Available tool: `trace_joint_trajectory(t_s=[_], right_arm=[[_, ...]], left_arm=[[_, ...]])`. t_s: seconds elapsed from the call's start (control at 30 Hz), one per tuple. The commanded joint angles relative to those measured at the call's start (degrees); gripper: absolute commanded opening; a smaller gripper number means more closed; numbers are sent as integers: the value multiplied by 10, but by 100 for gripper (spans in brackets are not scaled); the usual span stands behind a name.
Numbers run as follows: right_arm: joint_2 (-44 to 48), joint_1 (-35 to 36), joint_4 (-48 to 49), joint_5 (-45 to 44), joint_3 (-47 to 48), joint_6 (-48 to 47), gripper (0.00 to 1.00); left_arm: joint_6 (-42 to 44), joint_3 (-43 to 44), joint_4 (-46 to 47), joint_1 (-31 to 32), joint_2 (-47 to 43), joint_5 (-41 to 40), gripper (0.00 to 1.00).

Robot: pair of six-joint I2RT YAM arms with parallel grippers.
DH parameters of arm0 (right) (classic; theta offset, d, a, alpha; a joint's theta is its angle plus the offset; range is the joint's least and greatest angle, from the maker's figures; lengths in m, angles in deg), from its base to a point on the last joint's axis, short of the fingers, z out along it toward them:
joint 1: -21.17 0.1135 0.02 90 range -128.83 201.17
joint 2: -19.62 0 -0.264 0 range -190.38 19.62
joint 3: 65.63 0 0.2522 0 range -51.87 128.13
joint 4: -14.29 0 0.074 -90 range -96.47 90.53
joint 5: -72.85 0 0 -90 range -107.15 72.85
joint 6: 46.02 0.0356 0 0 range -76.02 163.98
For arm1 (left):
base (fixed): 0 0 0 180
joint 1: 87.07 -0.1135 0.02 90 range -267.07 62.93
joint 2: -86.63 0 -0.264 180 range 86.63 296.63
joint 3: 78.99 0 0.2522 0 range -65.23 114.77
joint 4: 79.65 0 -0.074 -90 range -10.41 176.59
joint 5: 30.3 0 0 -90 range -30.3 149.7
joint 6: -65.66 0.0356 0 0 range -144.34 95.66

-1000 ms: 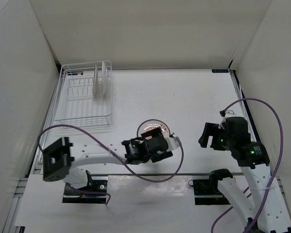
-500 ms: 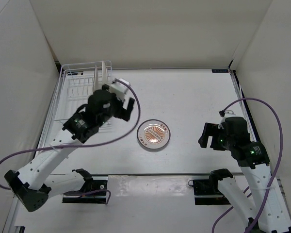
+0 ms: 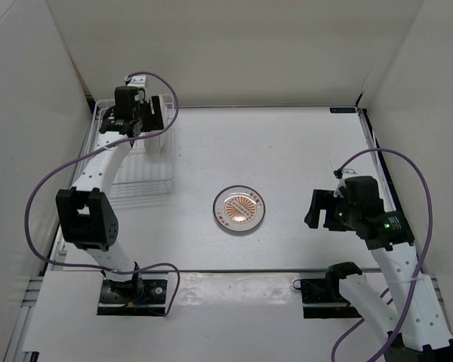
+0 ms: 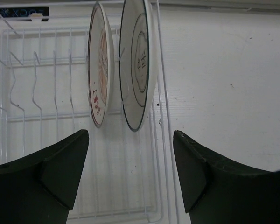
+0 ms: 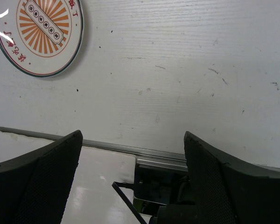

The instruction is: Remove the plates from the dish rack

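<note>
Two plates stand upright on edge in the white wire dish rack (image 4: 126, 186): an orange-patterned one (image 4: 100, 65) and a pale one (image 4: 139, 60). My left gripper (image 4: 130, 172) is open and empty, hovering over the rack just in front of these plates; in the top view it (image 3: 140, 113) covers the rack's (image 3: 98, 177) far end. A third plate with an orange sunburst centre (image 3: 240, 209) lies flat on the table, also seen in the right wrist view (image 5: 37, 32). My right gripper (image 3: 317, 210) is open and empty, right of that plate (image 5: 133, 177).
White walls enclose the table on the left, back and right. The rack sits against the back-left corner. A metal rail (image 5: 154, 154) runs along the table's near edge. Purple cables loop from both arms.
My left arm has swung from the table's middle, where it left the sunburst plate, up to the far end of the rack. The right arm has barely moved.
</note>
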Motion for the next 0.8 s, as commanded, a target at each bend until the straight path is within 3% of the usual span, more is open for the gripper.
trace_joint_trajectory(t_s=[0.0, 0.27, 0.47, 0.77], right_arm=[[-8, 6, 21, 9, 23, -14, 90], [-38, 12, 30, 2, 24, -22, 90], [-54, 12, 35, -5, 27, -25, 90], [-65, 13, 35, -5, 28, -24, 90]], left_arm=[[-6, 37, 38, -8, 19, -7, 84], [-6, 110, 33, -47, 105, 2, 84], [-7, 57, 95, -51, 80, 13, 81], [-3, 132, 55, -75, 158, 41, 77]])
